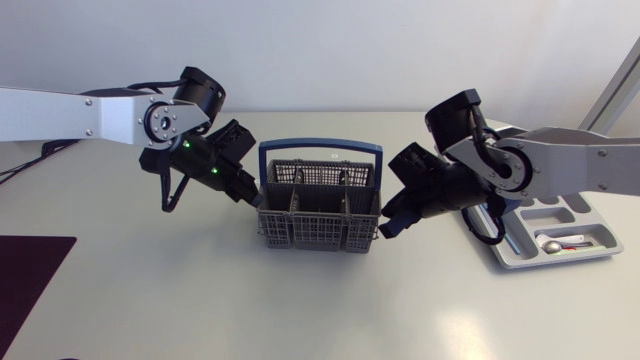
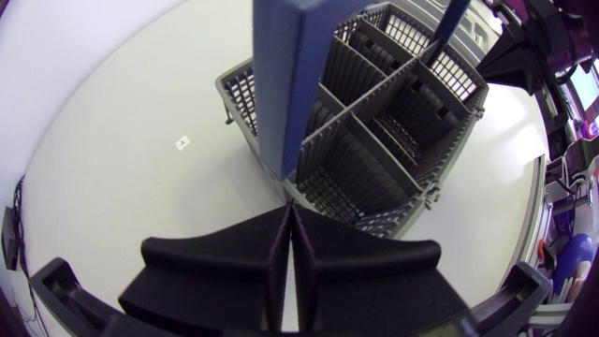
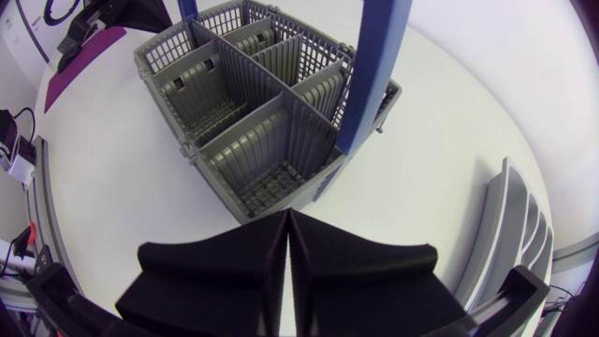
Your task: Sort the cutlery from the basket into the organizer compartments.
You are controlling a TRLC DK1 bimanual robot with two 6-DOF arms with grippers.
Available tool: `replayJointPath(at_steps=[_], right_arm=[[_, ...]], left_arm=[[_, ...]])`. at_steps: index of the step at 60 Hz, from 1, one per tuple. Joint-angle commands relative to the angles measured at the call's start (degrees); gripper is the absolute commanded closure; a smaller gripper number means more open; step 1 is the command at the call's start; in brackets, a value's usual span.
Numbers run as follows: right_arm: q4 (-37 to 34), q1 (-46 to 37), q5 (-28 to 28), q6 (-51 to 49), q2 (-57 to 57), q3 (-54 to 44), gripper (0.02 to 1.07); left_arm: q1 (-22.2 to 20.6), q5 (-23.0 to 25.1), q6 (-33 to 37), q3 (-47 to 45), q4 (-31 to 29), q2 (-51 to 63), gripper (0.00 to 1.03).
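The grey cutlery basket (image 1: 318, 212) with a blue handle (image 1: 320, 149) stands mid-table. The compartments I can see into look empty. My left gripper (image 1: 256, 196) is shut with nothing in it, its tips right at the basket's left wall. My right gripper (image 1: 384, 226) is shut and empty at the basket's right wall. In the left wrist view the shut gripper (image 2: 290, 212) points at the basket (image 2: 374, 131). In the right wrist view the shut gripper (image 3: 285, 217) sits just short of the basket's near corner (image 3: 271, 178). The grey organizer (image 1: 592, 215) lies at the right and holds a spoon (image 1: 552, 243).
A small red-and-white item (image 1: 578, 243) lies beside the spoon in the organizer. A dark purple mat (image 1: 30, 280) covers the table's front left corner. The organizer's edge (image 3: 510, 234) shows beside my right gripper.
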Motion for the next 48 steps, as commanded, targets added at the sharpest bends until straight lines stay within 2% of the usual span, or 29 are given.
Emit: replayJointPath(at_steps=[1, 48], right_arm=[[0.8, 1.2, -0.3, 1.8, 0.7, 1.1, 1.02], [1.2, 3.0, 3.3, 3.2, 4.3, 4.3, 1.02]], left_arm=[[0.0, 1.4, 1.0, -2.4, 0.2, -2.4, 1.00], [-0.3, 3.8, 1.5, -9.2, 0.1, -9.6, 1.00]])
